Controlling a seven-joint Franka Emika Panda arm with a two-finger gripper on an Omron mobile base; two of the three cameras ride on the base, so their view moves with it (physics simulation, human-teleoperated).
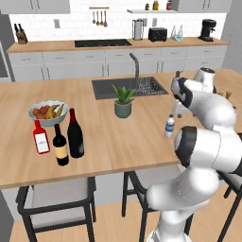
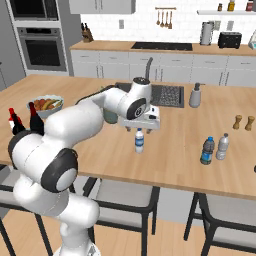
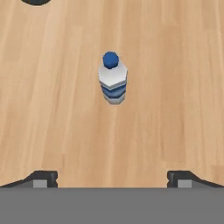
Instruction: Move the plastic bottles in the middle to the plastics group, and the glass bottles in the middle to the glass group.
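Observation:
The small clear plastic bottle [image 1: 169,126] [image 2: 139,140] [image 3: 113,78] with a blue label and cap stands upright mid-counter. My gripper [image 1: 179,113] [image 2: 142,127] [image 3: 113,179] hangs open higher up and off to one side of it, pointing down, fingertips [image 3: 43,178] set wide with nothing between them. At the left, the tall near-black glass bottle [image 1: 75,133] with a red top stands beside the glass group: a red bottle [image 1: 41,137] and a shorter dark bottle [image 1: 60,145] with a tan label. On the right, the pale grey plastic bottle [image 2: 223,146] of the plastics group has a blue-labelled bottle [image 2: 207,151] next to it.
A fruit bowl [image 1: 47,112] sits behind the glass group. A potted plant [image 1: 123,101] stands before the sink [image 1: 130,87]. A grey soap dispenser [image 2: 195,96] and two brown pepper mills [image 2: 243,122] are at the right. Stools [image 1: 56,198] line the counter's near edge.

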